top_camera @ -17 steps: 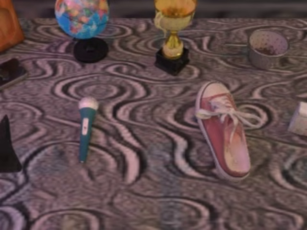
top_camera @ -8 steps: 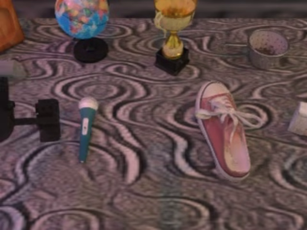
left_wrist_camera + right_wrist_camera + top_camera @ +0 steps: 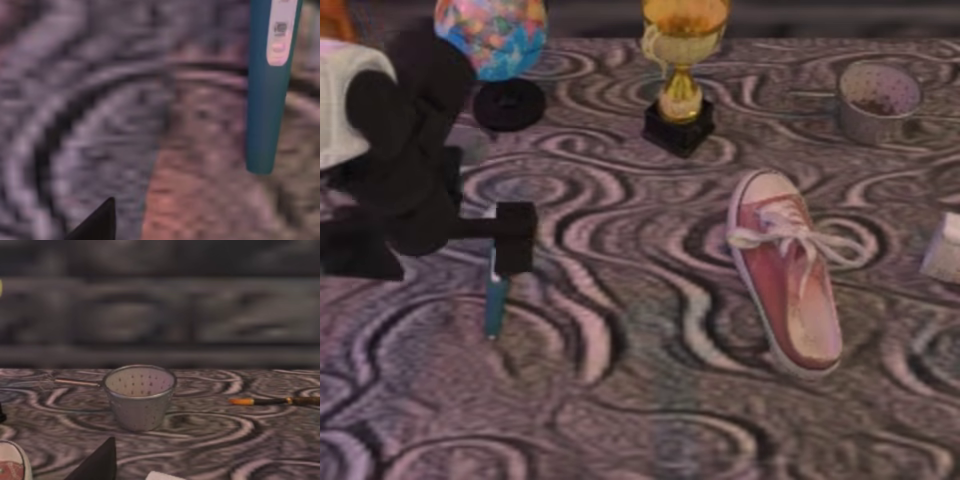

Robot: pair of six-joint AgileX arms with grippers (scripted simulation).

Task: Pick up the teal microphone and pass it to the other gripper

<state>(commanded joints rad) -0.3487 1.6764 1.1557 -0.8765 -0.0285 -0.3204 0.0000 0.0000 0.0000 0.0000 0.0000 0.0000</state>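
Top view: left hand point(image 3: 512, 238) over teal microphone point(image 3: 496, 305)

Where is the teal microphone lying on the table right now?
In the top view, the teal microphone lies on the table's left side, its head hidden under the left gripper, well left of the pink shoe and in front of the globe.

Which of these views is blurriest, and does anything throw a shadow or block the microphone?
Left wrist view: softest, table pattern smeared, only the teal microphone handle fairly crisp. Top view: the left gripper and its arm cover the microphone's head; the pink shoe and trophy cast faint shadows at most. Right wrist view: background blurred into bands, colander clearer, no glare.
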